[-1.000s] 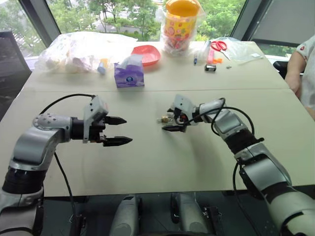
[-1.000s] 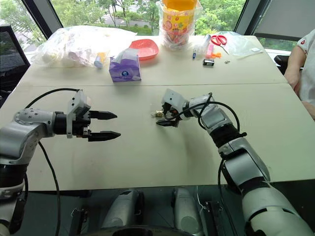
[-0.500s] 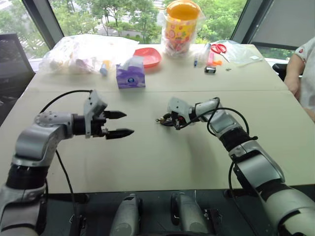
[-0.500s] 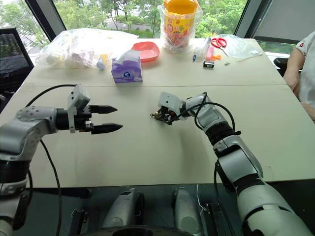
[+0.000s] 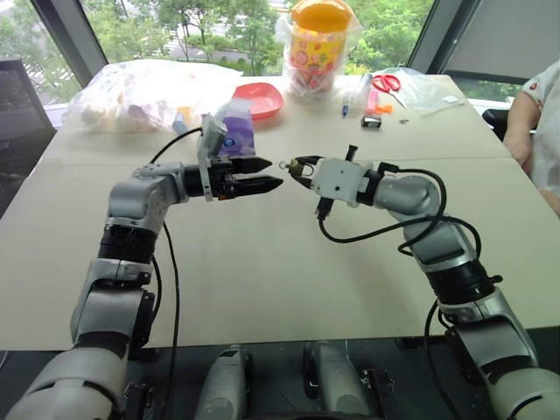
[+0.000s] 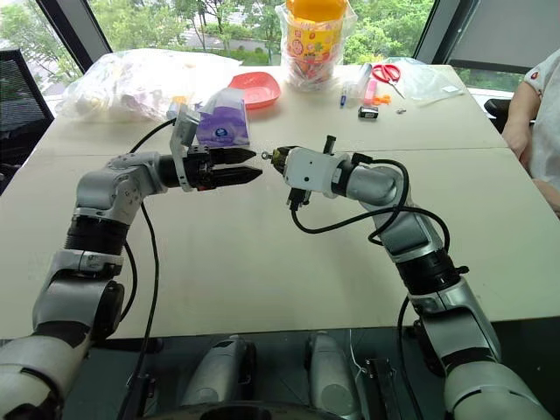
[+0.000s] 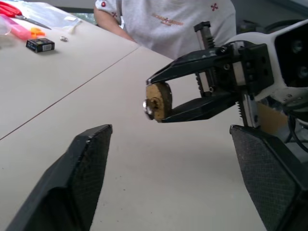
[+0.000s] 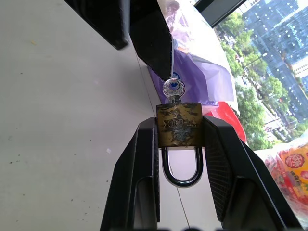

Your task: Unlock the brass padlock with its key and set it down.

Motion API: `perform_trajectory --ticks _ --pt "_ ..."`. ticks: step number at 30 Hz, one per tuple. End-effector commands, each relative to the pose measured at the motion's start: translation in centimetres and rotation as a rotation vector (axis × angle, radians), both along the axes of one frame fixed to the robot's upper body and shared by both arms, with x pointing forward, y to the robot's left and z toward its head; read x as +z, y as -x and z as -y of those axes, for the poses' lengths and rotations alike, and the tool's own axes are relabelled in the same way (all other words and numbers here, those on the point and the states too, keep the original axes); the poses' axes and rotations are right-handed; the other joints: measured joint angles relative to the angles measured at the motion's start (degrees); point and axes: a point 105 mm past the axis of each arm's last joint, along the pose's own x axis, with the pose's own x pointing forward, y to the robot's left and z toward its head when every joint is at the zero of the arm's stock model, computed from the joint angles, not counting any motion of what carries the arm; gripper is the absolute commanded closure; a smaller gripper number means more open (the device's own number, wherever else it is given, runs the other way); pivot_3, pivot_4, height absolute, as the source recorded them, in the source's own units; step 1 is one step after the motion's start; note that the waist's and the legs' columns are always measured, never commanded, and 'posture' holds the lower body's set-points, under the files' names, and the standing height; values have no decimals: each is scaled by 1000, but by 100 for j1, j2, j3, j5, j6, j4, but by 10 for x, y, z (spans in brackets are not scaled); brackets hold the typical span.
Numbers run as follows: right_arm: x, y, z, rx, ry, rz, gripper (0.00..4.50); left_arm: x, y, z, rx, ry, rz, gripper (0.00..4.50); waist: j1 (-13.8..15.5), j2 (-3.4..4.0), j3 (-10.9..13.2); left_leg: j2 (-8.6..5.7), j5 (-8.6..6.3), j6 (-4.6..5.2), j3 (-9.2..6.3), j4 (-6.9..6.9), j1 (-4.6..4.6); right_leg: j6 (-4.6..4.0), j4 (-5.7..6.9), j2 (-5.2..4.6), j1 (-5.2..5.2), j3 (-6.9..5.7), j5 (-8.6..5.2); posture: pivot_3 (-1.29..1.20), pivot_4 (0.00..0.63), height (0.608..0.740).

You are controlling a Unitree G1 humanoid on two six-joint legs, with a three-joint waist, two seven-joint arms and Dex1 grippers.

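Observation:
The brass padlock (image 8: 179, 124) hangs above the table, pinched by its body between the fingers of my right gripper (image 5: 296, 164), which is shut on it. Its silvery shackle (image 8: 182, 169) points back toward the wrist. The key (image 8: 173, 89) sticks out of the padlock's end, facing my left gripper (image 5: 276, 171). That gripper is open and level, its tips a short way from the key and not touching it. In the left wrist view the padlock (image 7: 159, 100) shows between and beyond the left fingers (image 7: 86, 163).
Behind the grippers stands a purple tissue pack (image 6: 223, 122). Farther back are a red plate (image 5: 261, 96), a yellow-lidded jar (image 5: 322, 44), plastic bags (image 5: 140, 92) and red scissors (image 5: 389, 83). A person (image 5: 538, 114) sits at the table's right edge. Bare tabletop (image 5: 262, 280) lies below the grippers.
My right gripper shut on the padlock and lifted it off the table. The left gripper swung right and forward toward it, and its jaws narrowed somewhat.

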Motion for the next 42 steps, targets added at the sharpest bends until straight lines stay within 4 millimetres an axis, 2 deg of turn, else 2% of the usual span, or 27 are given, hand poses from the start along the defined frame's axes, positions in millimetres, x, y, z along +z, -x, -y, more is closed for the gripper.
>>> perform_trajectory --ticks 1,11,14,17,23,29,35,39,41,42 --pt "20 6 2 -12 -30 73 3792 21 -3 9 -38 18 77 2331 3 0 0 0 0 0 0 1 0 -1 0 0 0 0 0 0 150 740" --pt "19 14 2 -17 -25 68 3792 18 -4 16 -72 28 65 2331 10 -1 1 -1 -1 2 -2 -1 -4 1 -4 -3 1 -1 0 0 150 740" --pt "19 16 0 -9 -24 68 3792 14 -3 17 -87 21 58 3149 8 -1 1 -1 -1 2 -3 -1 -4 1 -4 -3 1 -1 -1 0 150 740" --pt "19 18 -3 3 -25 64 3792 15 -3 17 -88 27 60 4437 8 -1 0 0 -1 2 -3 -1 -3 1 -4 -3 1 -1 -1 0 150 740" --pt "17 19 -5 16 -19 50 3792 15 -3 19 -91 4 90 4487 14 -1 1 -1 -1 1 -3 0 -4 1 -5 -3 1 -1 -1 0 150 740" --pt "14 20 -6 24 -9 35 3792 7 -4 22 -91 -98 178 4487 15 -1 1 0 -1 2 -3 -1 -4 0 -5 -3 1 -1 -1 0 150 740" --pt "10 21 -8 33 -5 20 3792 0 -4 36 -116 -318 523 4487 21 -2 1 0 -1 1 -3 -1 -6 -1 -7 -5 0 -1 -1 0 150 740" --pt "9 21 -8 32 -3 16 3792 -4 -3 41 -153 -399 659 4487 21 -1 1 0 -1 2 -1 -1 -6 -1 -9 -6 -1 -1 -1 0 150 740" --pt "9 20 -7 26 -2 15 3792 -5 -2 38 -158 -371 572 4487 21 -1 1 0 -1 2 -1 -1 -6 -1 -8 -6 -1 -1 -1 0 150 740" --pt "9 20 -6 21 -2 16 3792 -6 3 32 -194 -340 467 4487 18 -1 1 1 -1 2 -1 -1 -7 -1 -9 -6 -2 -2 -1 0 150 740"
